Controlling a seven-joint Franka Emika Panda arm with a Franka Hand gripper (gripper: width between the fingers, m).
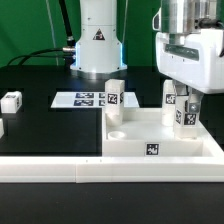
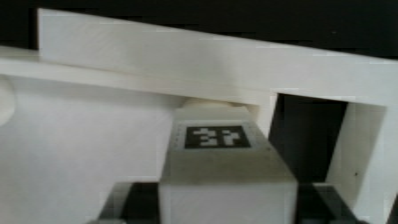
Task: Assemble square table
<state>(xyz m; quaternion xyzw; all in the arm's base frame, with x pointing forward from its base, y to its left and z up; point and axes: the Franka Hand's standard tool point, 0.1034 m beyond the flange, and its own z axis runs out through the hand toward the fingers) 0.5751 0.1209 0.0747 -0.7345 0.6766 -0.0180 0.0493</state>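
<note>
While the gripper [image 1: 184,108] clamps 1 tagged leg [image 1: 184,112] above the tabletop [image 1: 150,147], seating it probably needs careful alignment with its corner socket.

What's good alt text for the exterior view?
The robot hand holds a white tagged leg upright over the near right corner of the white square tabletop. Another leg stands at its far left corner, a loose leg lies on the black table, and the marker board lies behind.
</note>
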